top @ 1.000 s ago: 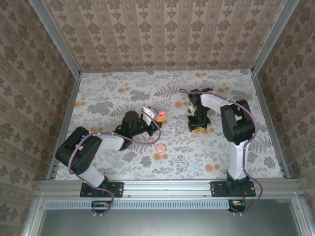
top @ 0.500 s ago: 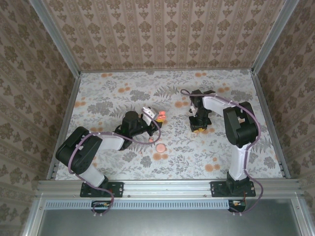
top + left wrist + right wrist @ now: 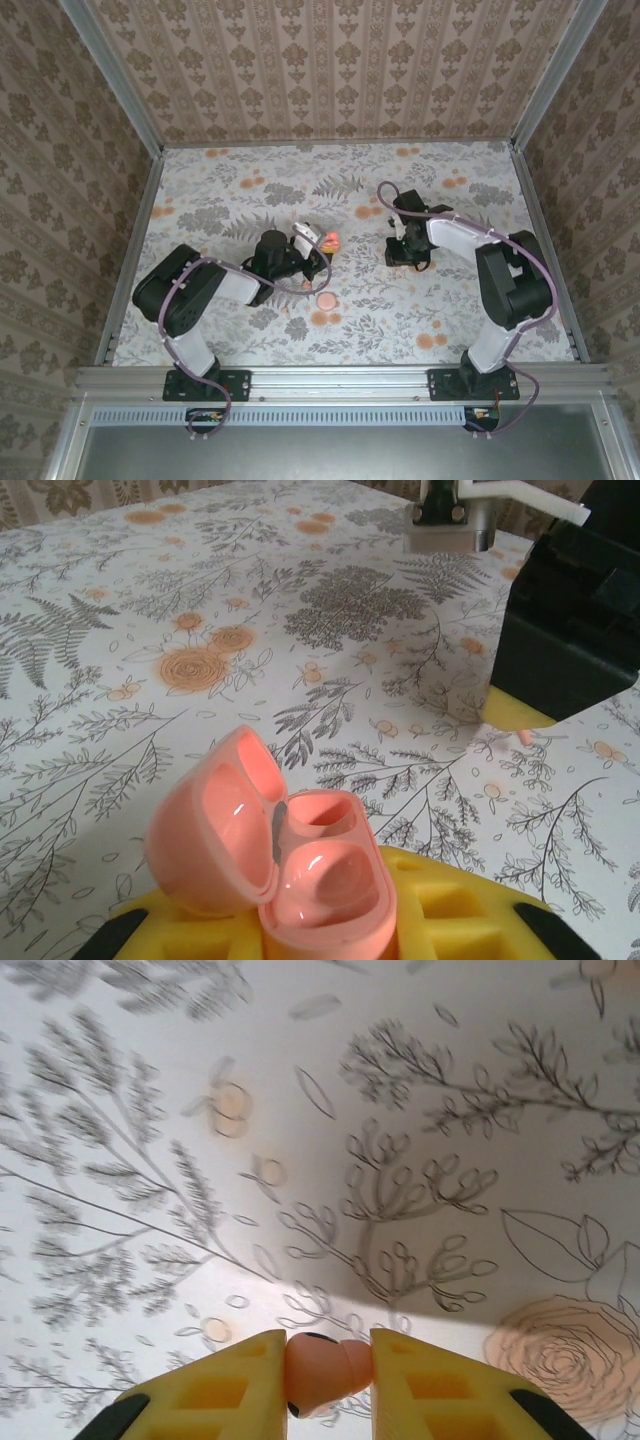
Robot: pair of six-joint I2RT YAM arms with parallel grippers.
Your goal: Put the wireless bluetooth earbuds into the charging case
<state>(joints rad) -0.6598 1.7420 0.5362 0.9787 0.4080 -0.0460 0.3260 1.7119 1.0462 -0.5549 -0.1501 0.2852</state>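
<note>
Rightward swing of both elbows since 1 second ago; the right fingers (image 3: 380,1362) have narrowed and now pinch 1 salmon-pink earbud (image 3: 322,1372) close over the bench (image 3: 300,1080). Left fingers (image 3: 408,900) clamp the charging case (image 3: 300,865), lid hinged open, near bench centre.

The small pink plastic case (image 3: 322,875), lid open, sits in the left gripper (image 3: 320,925). The right gripper (image 3: 327,1385) pinches one tiny pink plastic earbud (image 3: 322,1368).

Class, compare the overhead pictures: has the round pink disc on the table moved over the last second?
No. The round pink disc keeps its spot, just on the far side of the printed orange flower on the tablecloth.
</note>
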